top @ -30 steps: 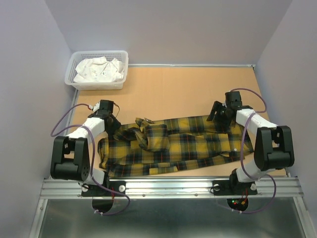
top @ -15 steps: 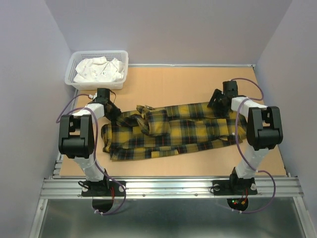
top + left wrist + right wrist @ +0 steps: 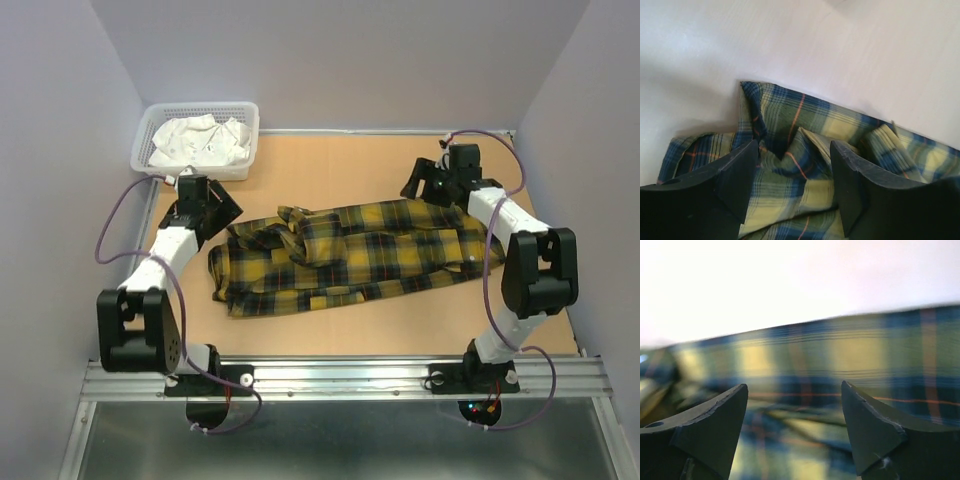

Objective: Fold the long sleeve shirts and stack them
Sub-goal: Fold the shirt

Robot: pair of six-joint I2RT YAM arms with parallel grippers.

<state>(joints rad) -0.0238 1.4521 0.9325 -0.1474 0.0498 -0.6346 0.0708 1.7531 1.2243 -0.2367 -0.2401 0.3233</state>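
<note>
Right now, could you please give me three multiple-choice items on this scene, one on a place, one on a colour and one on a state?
1. Where on the table does the basket stand?
A. far left corner
B. near right corner
C. centre

2. What colour is the cloth in the basket?
A. red
B. white
C. black

3. What state are the left gripper and right gripper in, by the plaid shirt?
A. both shut on it
B. only the left open
C. both open

Answers:
1 A, the top view shows it at the far left corner, by the wall.
2 B, the crumpled cloth inside is white.
3 C, each wrist view shows the jaws apart, with the shirt only beyond them.
</note>
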